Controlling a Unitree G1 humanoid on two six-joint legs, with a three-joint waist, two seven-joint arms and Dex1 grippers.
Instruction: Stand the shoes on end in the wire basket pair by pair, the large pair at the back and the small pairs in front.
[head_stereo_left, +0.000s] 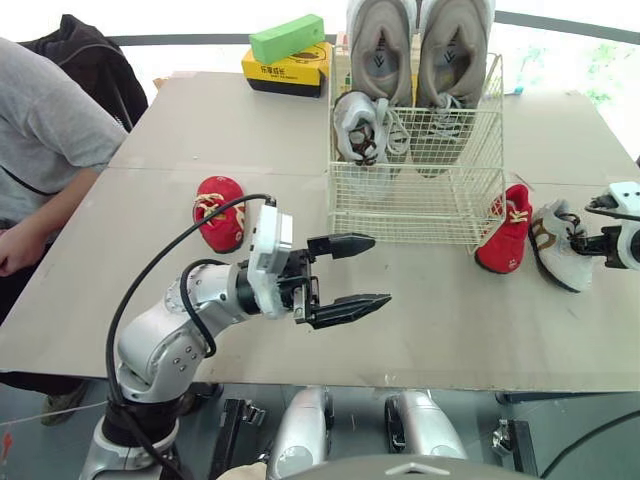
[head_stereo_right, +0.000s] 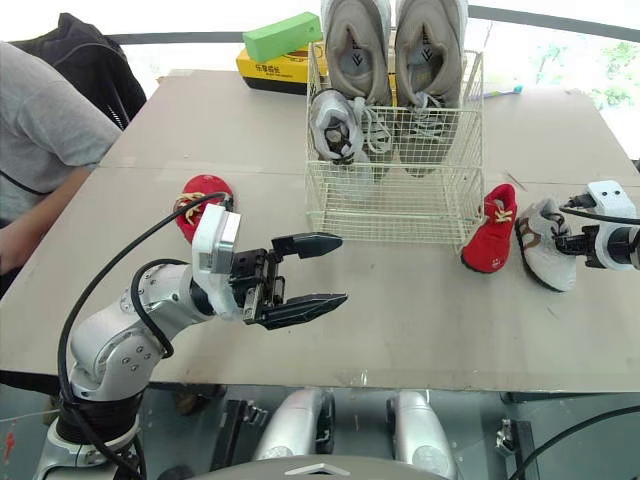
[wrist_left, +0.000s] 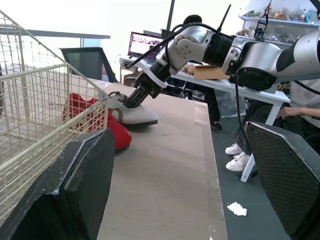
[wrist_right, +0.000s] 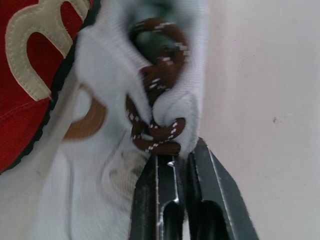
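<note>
At the back of the wire basket (head_stereo_left: 415, 215) two large shoes (head_stereo_left: 382, 50) stand on end, with one small white shoe (head_stereo_left: 358, 125) upright before them. On the bench (head_stereo_left: 450, 330) lie two red shoes (head_stereo_left: 220, 210), one either side of the basket, and a second white shoe (head_stereo_left: 556, 240) at far right. The left end effector (head_stereo_left: 380, 270) hangs wide open and empty, while the right end effector (wrist_right: 175, 157) is clamped on that shoe's laces.
</note>
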